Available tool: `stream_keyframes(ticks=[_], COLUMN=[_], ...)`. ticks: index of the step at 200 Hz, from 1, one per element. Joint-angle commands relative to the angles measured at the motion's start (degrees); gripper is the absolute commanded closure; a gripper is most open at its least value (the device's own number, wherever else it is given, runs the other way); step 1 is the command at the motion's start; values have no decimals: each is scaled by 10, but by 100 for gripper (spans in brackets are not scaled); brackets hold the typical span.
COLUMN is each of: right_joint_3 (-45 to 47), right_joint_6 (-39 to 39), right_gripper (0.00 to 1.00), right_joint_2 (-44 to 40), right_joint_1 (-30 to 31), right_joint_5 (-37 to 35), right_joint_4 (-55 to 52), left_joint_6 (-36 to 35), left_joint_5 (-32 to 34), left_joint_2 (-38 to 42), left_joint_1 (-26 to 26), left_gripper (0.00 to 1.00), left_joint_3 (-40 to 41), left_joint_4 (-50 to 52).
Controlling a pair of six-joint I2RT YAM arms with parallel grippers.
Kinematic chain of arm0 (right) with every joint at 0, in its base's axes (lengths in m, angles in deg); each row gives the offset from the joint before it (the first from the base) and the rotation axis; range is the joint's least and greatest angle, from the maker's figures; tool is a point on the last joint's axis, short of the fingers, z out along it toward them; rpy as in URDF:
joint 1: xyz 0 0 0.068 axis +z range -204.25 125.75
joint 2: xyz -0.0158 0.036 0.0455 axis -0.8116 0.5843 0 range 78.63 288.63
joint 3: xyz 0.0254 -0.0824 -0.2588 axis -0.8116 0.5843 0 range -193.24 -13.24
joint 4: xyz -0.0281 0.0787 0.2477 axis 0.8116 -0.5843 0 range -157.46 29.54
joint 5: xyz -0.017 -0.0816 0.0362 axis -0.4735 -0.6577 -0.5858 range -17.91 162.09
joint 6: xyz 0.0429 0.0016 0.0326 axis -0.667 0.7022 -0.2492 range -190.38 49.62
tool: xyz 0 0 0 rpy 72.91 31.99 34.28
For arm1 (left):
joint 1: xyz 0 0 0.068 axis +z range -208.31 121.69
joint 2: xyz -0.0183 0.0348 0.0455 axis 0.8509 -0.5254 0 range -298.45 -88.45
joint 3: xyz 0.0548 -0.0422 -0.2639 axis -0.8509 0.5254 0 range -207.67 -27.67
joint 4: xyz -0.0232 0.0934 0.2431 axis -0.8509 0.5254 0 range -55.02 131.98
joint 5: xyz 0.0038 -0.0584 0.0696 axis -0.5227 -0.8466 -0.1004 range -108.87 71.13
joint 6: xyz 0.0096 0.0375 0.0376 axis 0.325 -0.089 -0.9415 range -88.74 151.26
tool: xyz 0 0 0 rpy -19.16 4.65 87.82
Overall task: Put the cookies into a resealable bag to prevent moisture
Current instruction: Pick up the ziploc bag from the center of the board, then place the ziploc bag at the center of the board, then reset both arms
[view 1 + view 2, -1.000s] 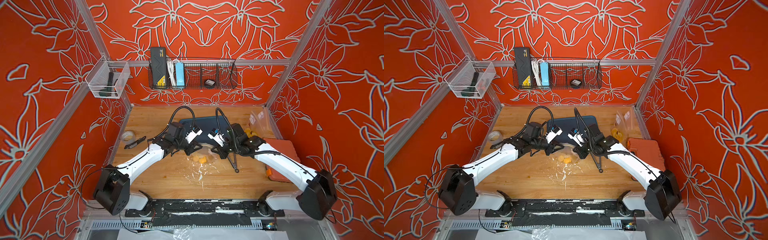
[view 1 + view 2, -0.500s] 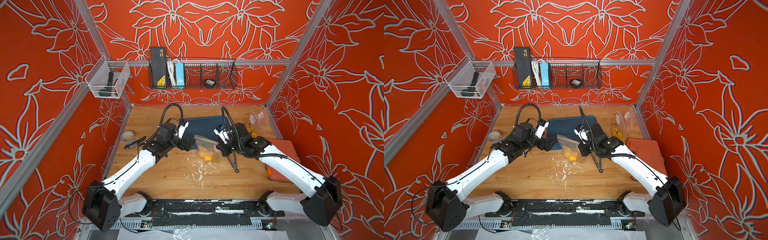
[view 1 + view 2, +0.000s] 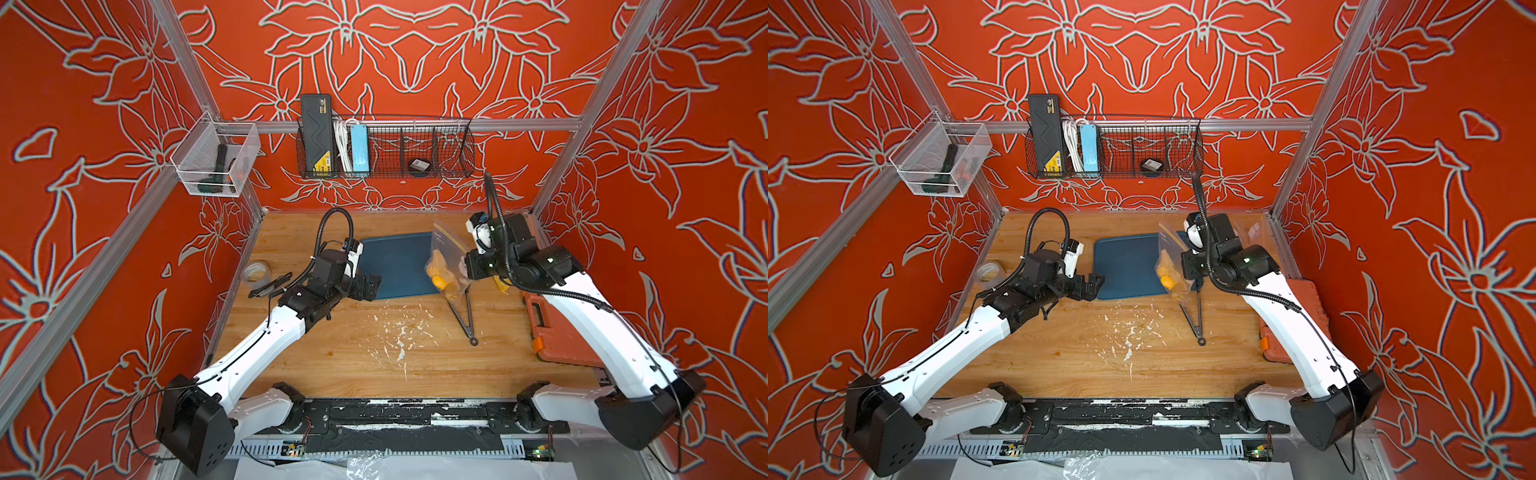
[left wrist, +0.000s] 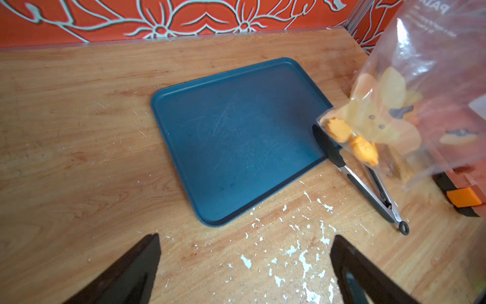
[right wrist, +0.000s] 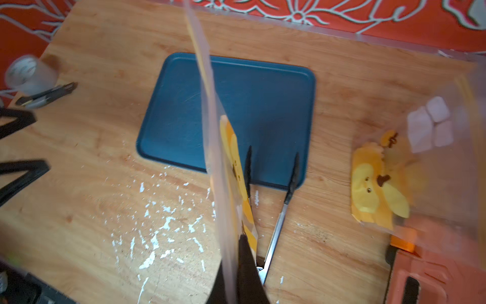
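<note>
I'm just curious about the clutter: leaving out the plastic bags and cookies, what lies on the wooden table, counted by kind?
Blue tray: 1
Tongs: 1
Tape roll: 1
Black cutter: 1
Orange case: 1
Total: 5

Your left claw [image 3: 371, 286] has let go of the bag [image 3: 448, 253], spread wide and drawn back to the tray's [image 3: 395, 266] near left corner. Your right claw [image 5: 236, 244], now pinching the bag alone, has lifted it off the worktop [image 3: 374, 365] to hang by the tray's right edge, with the cookies [image 3: 439, 283] gathered low inside.
</note>
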Motion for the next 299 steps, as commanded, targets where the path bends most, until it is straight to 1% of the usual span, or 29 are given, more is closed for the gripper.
stream_keyframes(ticks=[1, 14, 29, 42, 74, 87, 103, 105, 110, 115, 118, 126, 130, 138, 155, 165, 177, 187, 210, 226, 233, 241, 254, 261, 272, 288, 299], right_joint_3=[-23, -30, -38, -41, -16, -1, 13, 15, 17, 18, 18, 16, 16, 19, 38, 75, 148, 223, 384, 456, 484, 511, 556, 583, 610, 602, 605], right_joint_6=[-2, 11, 22, 27, 34, 41, 49, 50, 54, 56, 56, 56, 55, 51, 45, 38, 25, 15, 9, 14, 20, 37, 42, 62, 92, 98, 113], right_gripper=[100, 100, 100, 100, 100, 100, 100, 98, 89, 78, 71, 52, 46, 40, 36, 34, 26, 19, 16, 12, 11, 11, 13, 13, 12, 7, 7], right_joint_2=[18, 32, 50, 66, 99, 113, 131, 133, 135, 135, 134, 126, 118, 99, 43, -11, -79, -134, -232, -280, -292, -297, -282, -263, -221, -151, -104], right_joint_1=[-43, -69, -101, -124, -166, -176, -184, -184, -186, -186, -186, -186, -186, -186, -186, -186, -186, -186, -186, -186, -186, -186, -186, -186, -186, -187, -187], right_joint_5=[-20, -18, 8, 14, 16, 3, -36, -39, -48, -55, -58, -62, -61, -59, -63, -66, -73, -82, -118, -156, -171, -184, -217, -226, -220, -232, -228], right_joint_4=[-8, 0, 7, 11, 44, 53, 53, 52, 53, 49, 48, 45, 47, 54, 84, 128, 198, 260, 375, 414, 438, 467, 537, 594, 665, 701, 759], left_joint_6=[8, 3, -11, -17, -24, -18, -10, -9, -6, -3, -1, 2, 4, 7, 7, -6, -24, -21, -35, -57, -60, -55, -57, -72, -95, -108, -115], left_joint_5=[-16, -21, -26, -20, -8, 0, 11, 13, 19, 27, 32, 49, 59, 79, 117, 129, 141, 170, 221, 249, 277, 311, 339, 336, 327, 330, 327], left_joint_2=[23, 32, 44, 53, 68, 70, 78, 80, 80, 80, 100, 116, 123, 137, 163, 181, 208, 228, 261, 263, 257, 246, 223, 214, 199, 162, 117], left_joint_1=[4, 4, 4, 4, 4, 4, 5, 5, 5, 5, 5, 5, 5, 6, 10, 11, 12, 13, 18, 27, 32, 38, 50, 54, 57, 62, 73], left_gripper=[1, 1, 1, 1, 1, 1, 1, 1, 1, 1, 1, 1, 1, 1, 1, 1, 1, 1, 1, 1, 1, 1, 1, 1, 1, 1, 1], left_joint_3=[9, 14, 18, 18, 21, 23, 31, 32, 35, 38, 41, 49, 52, 56, 68, 86, 126, 168, 277, 340, 360, 379, 409, 423, 445, 469, 473], left_joint_4=[2, 1, 0, 3, 10, 11, 7, 6, 3, 0, -2, -13, -17, -25, -56, -94, -158, -214, -347, -423, -444, -461, -501, -521, -561, -636, -676])
